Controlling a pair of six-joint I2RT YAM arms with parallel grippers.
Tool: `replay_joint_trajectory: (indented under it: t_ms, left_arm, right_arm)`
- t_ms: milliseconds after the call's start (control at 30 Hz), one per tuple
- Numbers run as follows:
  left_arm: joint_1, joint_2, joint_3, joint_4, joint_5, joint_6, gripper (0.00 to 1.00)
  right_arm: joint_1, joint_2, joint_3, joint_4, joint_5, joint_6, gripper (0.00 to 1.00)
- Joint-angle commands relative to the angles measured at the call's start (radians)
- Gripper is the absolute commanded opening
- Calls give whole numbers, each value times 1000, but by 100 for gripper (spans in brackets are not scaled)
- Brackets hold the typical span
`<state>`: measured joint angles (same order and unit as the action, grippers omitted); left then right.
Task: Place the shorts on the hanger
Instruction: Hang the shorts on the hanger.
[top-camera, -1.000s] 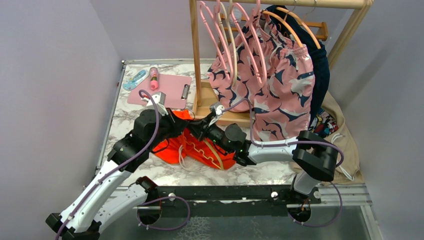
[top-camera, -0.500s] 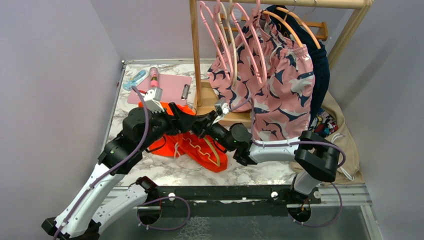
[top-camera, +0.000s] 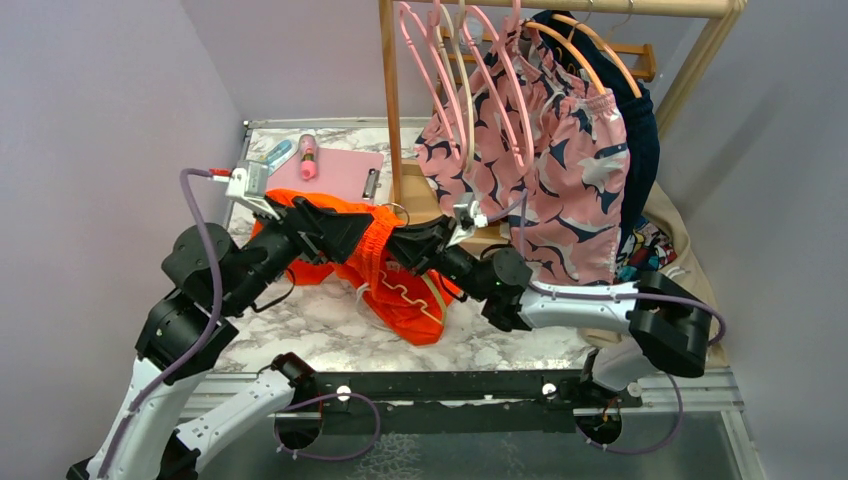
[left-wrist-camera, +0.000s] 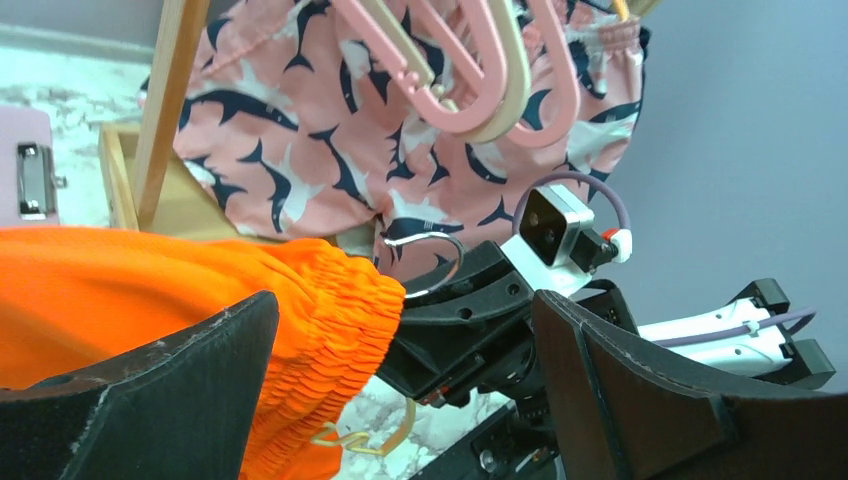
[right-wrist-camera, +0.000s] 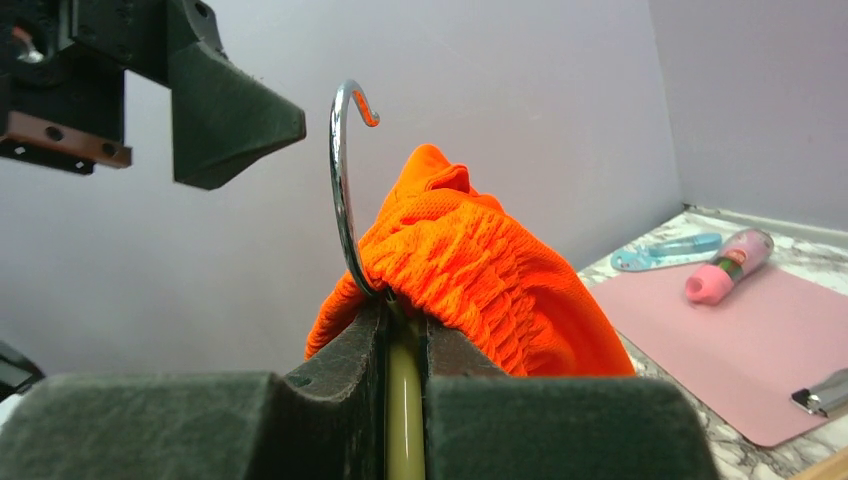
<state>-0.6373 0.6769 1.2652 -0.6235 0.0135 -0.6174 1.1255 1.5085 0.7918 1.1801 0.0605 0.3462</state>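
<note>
At frame centre, one pair of orange shorts (top-camera: 385, 272) drapes over one pale-yellow hanger (right-wrist-camera: 401, 400), pinched by the outstretched right gripper (right-wrist-camera: 403, 335), while the left gripper (top-camera: 335, 228) gapes wide beside the waistband.

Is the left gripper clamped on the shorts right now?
No, the left gripper has its fingers spread wide apart, not closed on the shorts.

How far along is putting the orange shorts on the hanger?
Done: the waistband of the shorts lies over the hanger beside its hook. In hand: the right gripper clamps the hanger; the left gripper is open. Left: fabric looks bunched and hangs toward the table.
</note>
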Motion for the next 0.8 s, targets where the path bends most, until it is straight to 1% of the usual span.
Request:
replay_joint_trajectory:
  t_ms: [0, 167, 267, 400, 500, 533, 633, 767]
  left_arm:
    - [-2, -8, 81, -10, -25, 94, 99]
    - [-3, -23, 183, -9, -62, 184, 99]
    - [-2, -41, 200, -3, -87, 228, 99]
    - [-2, -90, 150, 26, -104, 272, 99]
    - [-2, -139, 55, 75, -98, 300, 99]
    - [-2, -152, 22, 96, -83, 312, 99]
    - [-2, -182, -69, 151, 36, 354, 99]
    - [-3, -181, -116, 210, 232, 391, 96]
  right_arm:
    - [0, -107, -13, 99, -96, -30, 1]
    - [0, -252, -64, -10, -181, -128, 1]
    - [0, -380, -106, -144, -248, -236, 1]
    - [0, -544, -152, -387, -307, -330, 1]
    - [0, -640, -205, -496, -308, -351, 1]
    - [0, -667, -218, -528, -307, -352, 1]
    - [0, -739, -238, -609, -309, -359, 1]
    - [0, -813, -222, -712, -289, -392, 1]
